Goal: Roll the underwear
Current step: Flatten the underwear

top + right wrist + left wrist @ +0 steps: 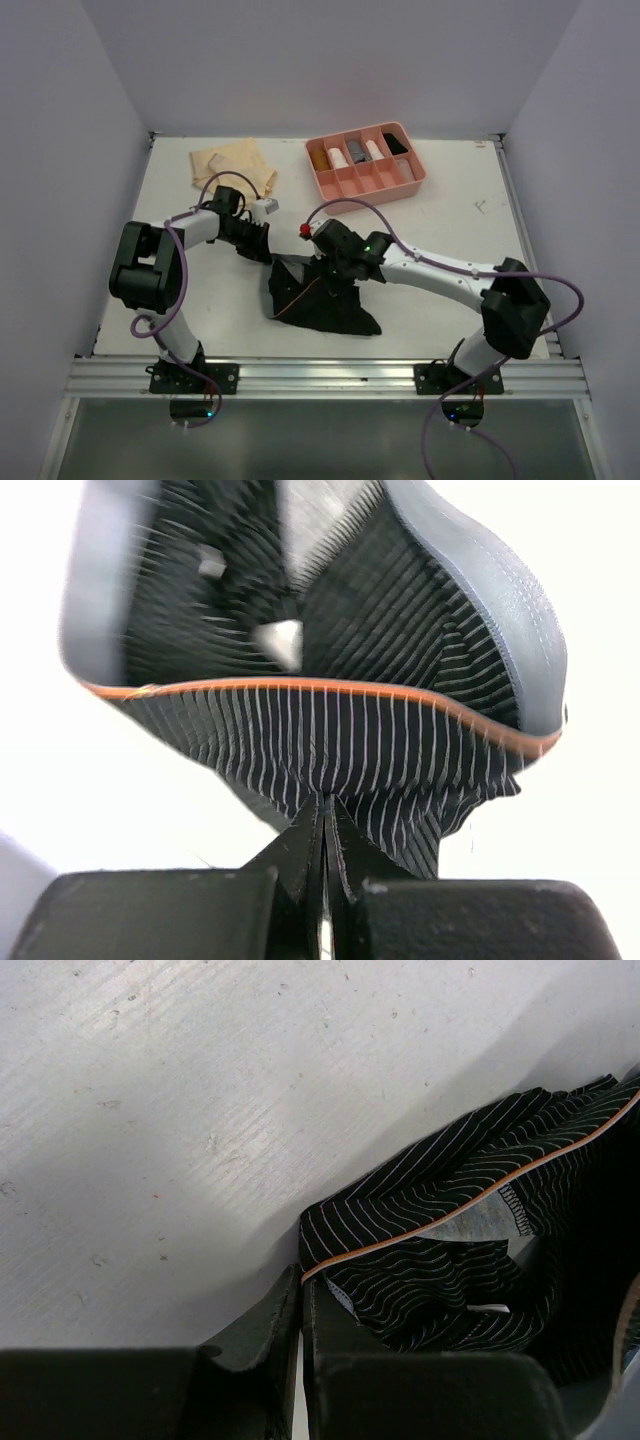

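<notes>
The black underwear (330, 310) with thin white stripes and an orange trim lies crumpled on the white table, between the two arms. My left gripper (268, 255) is at the cloth's upper left corner. In the left wrist view the left gripper (302, 1285) is shut on the trimmed edge of the black underwear (440, 1220). My right gripper (335, 280) is over the cloth's upper middle. In the right wrist view the right gripper (325, 805) is shut on a pinch of the striped underwear (330, 740). A pale tan underwear (235, 165) lies flat at the back left.
A pink plastic divided tray (372, 190) stands at the back right of the table, with several rolled items in its compartments. White walls close in the table on the left, back and right. A metal rail runs along the near edge.
</notes>
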Available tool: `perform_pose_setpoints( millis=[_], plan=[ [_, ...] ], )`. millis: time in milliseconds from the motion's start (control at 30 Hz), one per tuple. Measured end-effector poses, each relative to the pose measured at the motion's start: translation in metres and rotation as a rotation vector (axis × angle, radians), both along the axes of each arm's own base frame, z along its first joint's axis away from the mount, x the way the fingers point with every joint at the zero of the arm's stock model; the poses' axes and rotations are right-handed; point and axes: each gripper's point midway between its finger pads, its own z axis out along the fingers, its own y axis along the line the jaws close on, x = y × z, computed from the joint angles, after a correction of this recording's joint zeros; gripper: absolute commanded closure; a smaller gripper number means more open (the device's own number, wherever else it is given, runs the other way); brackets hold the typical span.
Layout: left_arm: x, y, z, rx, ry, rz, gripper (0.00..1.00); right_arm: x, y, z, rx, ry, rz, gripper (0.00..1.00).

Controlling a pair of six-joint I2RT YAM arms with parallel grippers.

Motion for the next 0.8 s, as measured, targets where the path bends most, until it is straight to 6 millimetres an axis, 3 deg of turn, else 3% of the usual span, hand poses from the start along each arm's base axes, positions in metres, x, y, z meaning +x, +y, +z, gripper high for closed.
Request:
perform_pose_setpoints(
  millis=[200, 400, 633, 800],
  plan=[
    [0.0, 0.0, 0.0, -0.002, -0.002, -0.006, 0.98, -0.003, 0.008, 0.064, 0.169, -0.076, 0.016, 1.0],
    [-0.003, 0.004, 0.005, 0.004, -0.019, -0.03, 1.0, 0.003, -0.007, 0.087, 0.207, -0.112, -0.029, 1.0],
    [0.006, 0.02, 0.055, -0.014, -0.155, -0.013, 1.0, 0.037, -0.08, 0.141, 0.269, -0.261, -0.239, 1.0],
    [0.026, 0.017, 0.105, -0.057, -0.292, -0.007, 1.0, 0.037, -0.089, 0.151, 0.277, -0.302, -0.24, 1.0]
  ],
)
